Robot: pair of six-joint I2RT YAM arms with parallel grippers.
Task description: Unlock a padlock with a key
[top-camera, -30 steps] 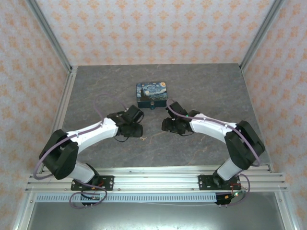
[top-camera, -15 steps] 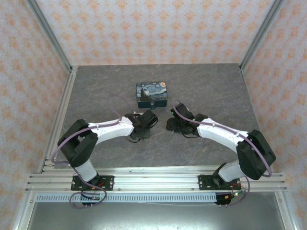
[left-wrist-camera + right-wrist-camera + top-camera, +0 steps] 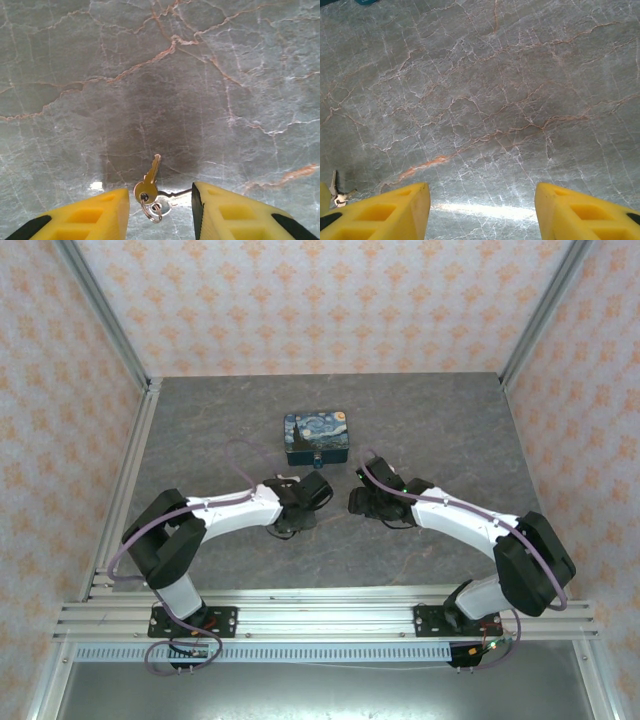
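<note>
Key (image 3: 146,187): flat on the table (image 3: 450,430), near its middle, between the left fingers (image 3: 100,215)
Padlock (image 3: 316,462): on the near side of the blue tin (image 3: 316,435), closer to the far edge
Left gripper (image 3: 160,200): partly open, holds nothing
Right gripper (image 3: 482,197): open wider, holds nothing

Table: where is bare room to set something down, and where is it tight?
Bare marble lies left of the tin up to the side rail, right of it, and behind it to the back wall. Crowded: the middle, where the left gripper brackets the key, the right gripper beside it, the padlock at the tin's front.
</note>
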